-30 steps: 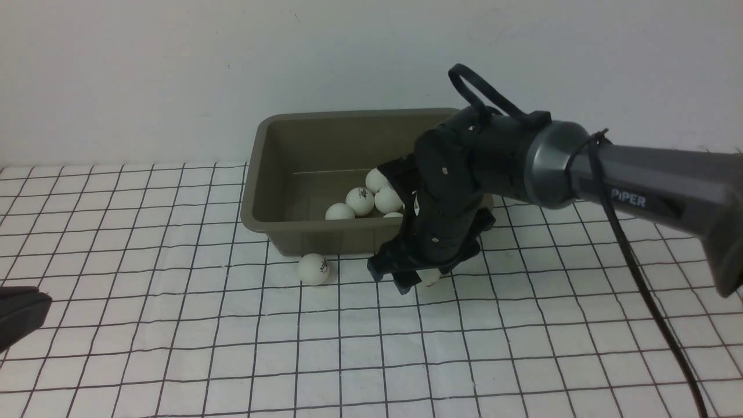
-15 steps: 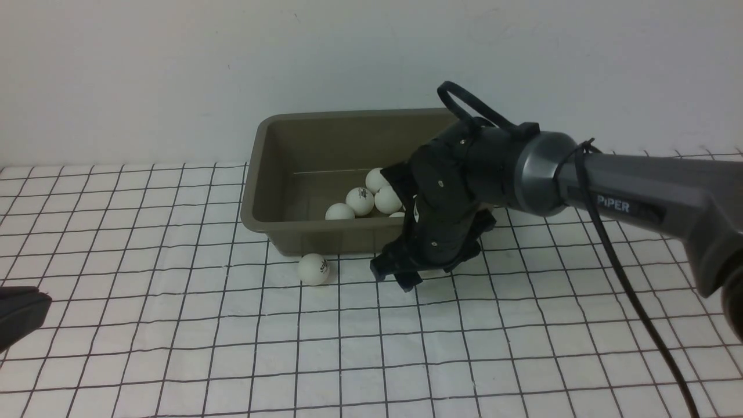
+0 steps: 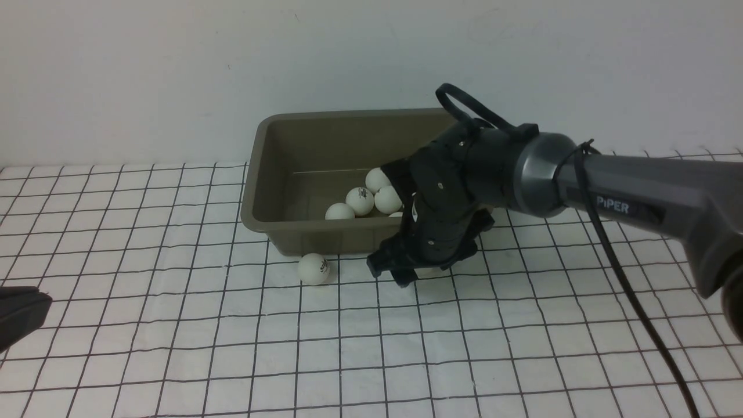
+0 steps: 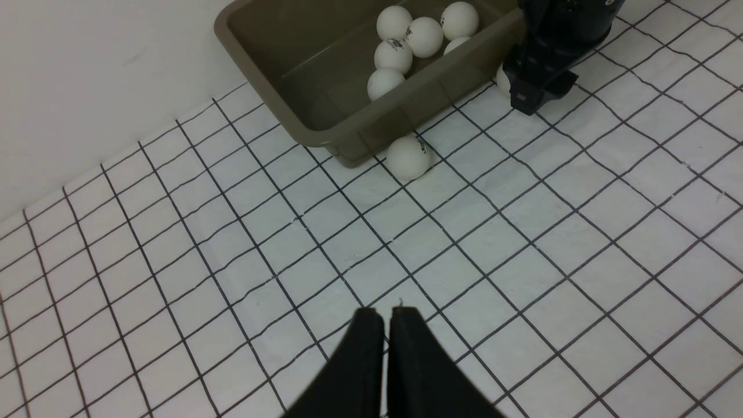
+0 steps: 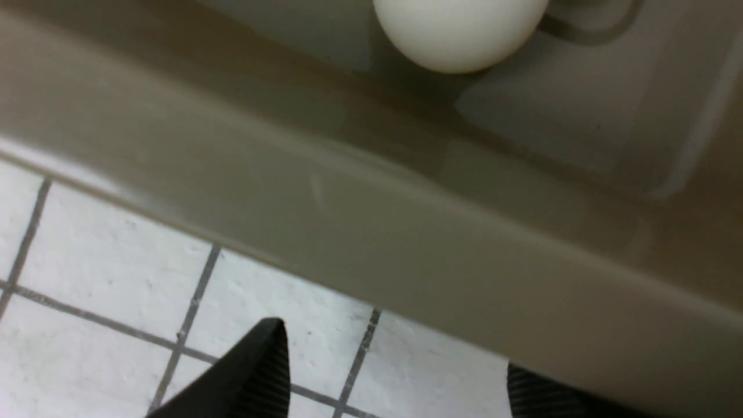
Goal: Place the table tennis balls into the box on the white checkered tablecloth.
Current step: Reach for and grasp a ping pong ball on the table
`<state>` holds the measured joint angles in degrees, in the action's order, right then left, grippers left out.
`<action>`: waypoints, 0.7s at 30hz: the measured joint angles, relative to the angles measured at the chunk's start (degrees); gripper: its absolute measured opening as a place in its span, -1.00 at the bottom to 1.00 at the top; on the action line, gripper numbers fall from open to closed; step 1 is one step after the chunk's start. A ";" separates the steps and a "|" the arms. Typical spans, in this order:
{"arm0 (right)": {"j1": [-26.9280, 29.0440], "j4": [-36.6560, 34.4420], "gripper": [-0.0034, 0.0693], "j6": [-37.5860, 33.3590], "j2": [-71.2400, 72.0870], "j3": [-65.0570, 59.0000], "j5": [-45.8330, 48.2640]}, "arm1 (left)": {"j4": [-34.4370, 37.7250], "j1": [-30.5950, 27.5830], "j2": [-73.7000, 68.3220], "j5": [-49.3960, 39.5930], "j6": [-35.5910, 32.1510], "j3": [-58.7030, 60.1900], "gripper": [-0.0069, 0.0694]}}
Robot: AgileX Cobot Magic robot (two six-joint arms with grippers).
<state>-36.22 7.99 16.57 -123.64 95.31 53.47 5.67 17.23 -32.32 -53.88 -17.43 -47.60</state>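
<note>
Front view, cloth: a white checked cloth (image 3: 174, 325) covers everything this side of the plain wall (image 3: 145, 75).
Front view, box: the olive-grey box (image 3: 302, 235) stands on the cloth at the back, close to the wall, with its top open.
Front view, balls: several white balls (image 3: 360, 201) huddle on the box floor, towards its right end.
Front view, loose ball: a loose ball (image 3: 313, 269) lies on the cloth right against the box's front wall.
Front view, right arm: the right arm (image 3: 638, 197) reaches in from the right with a cable (image 3: 633, 278) hanging off it.
Front view, right gripper: the right gripper (image 3: 400, 273) points down at the cloth, just in front of the box's front wall and to the right of the loose ball.
Front view, half-hidden ball: a half-hidden ball (image 3: 428, 270) peeps out behind that gripper; I cannot tell whether anything touches it.
Front view, left gripper: the left gripper (image 3: 20, 313) is only a dark shape at the left edge, well apart from the box.
Left wrist view, left gripper: the left gripper (image 4: 386, 316) has its fingers pressed together, with nothing in them, over bare cloth.
Left wrist view, box: the box (image 4: 348, 125) is farther off, the balls (image 4: 424, 36) clustered inside and the loose ball (image 4: 408, 157) touching its outer wall.
Left wrist view, right gripper: the right gripper (image 4: 534, 96) sits by the box, with a sliver of the half-hidden ball (image 4: 501, 80) between the two.
Right wrist view, right gripper: its fingertips (image 5: 261, 371) are spread wide, with only cloth and the box rim (image 5: 406, 232) showing between them.
Right wrist view, balls: one ball (image 5: 458, 29) rests inside, past the rim.
</note>
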 joint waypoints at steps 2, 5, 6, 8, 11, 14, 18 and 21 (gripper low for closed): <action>-0.06 0.61 0.36 1.08 0.00 -0.05 0.00 | 0.00 0.00 0.00 0.00 0.00 0.00 -0.83; -0.09 1.41 0.36 2.99 0.00 -0.04 -0.08 | 0.05 0.00 0.00 0.00 0.00 0.00 -0.83; -0.09 1.53 0.36 3.90 0.00 -0.11 -0.18 | 0.05 0.00 0.00 0.00 0.00 0.00 -0.83; -0.09 1.66 0.36 4.93 0.00 -0.11 -0.49 | 0.05 0.00 0.00 0.00 -0.04 0.00 -0.83; -0.09 1.66 0.36 6.33 0.00 -0.11 -0.90 | 0.05 0.00 0.00 0.00 -0.35 0.00 -0.83; -0.12 2.10 0.36 8.92 0.00 -0.24 -1.71 | 0.05 0.00 0.00 0.00 -0.37 0.00 -0.83; -0.31 3.15 0.36 11.62 0.00 -0.30 -2.07 | 0.05 0.00 0.00 0.05 -0.42 0.00 -0.83; -0.42 4.05 0.36 13.49 -0.20 -0.30 -2.24 | 0.05 0.00 0.00 0.05 -0.42 0.00 -0.83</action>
<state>-36.64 12.05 30.06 -123.84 95.01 51.23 5.72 17.23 -32.32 -53.83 -17.85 -47.60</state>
